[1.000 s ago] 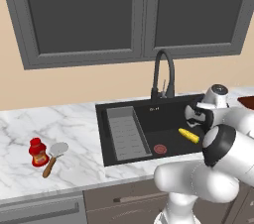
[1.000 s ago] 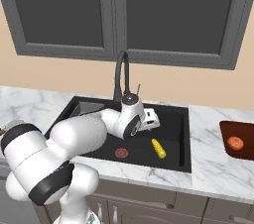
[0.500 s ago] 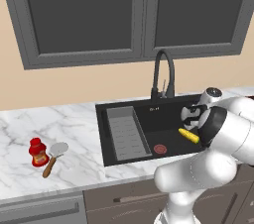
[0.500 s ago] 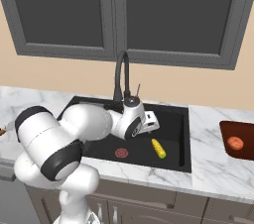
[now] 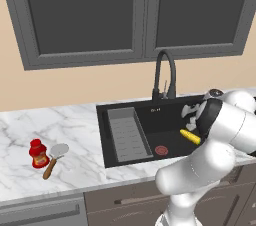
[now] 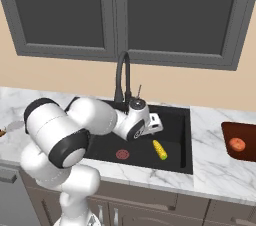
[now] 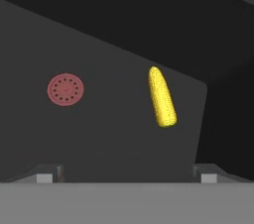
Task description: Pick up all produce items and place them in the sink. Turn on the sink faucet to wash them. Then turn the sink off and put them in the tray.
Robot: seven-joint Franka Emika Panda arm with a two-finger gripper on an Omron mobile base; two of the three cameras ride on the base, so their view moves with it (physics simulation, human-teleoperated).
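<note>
The corn cob [image 6: 160, 149] lies loose on the floor of the sink [image 6: 186, 140], toward its right side and well apart from the round red drain [image 6: 122, 154]. We judge it light, stiff and roughly cylindrical, so it may roll if nudged on the smooth basin floor; across the thick middle, with the fingers set square to its long axis, looks like the safest hold. Our pincer [image 6: 154, 123] hangs over the basin just above the cob with its jaws spread wide and nothing between them. The faucet [image 6: 121, 77] rises behind the sink. The orange-red vegetable [image 6: 237, 144] already sits on the tray [image 6: 230, 145] on the tabletop to the right, so the cob looks like the last piece to move.
</note>
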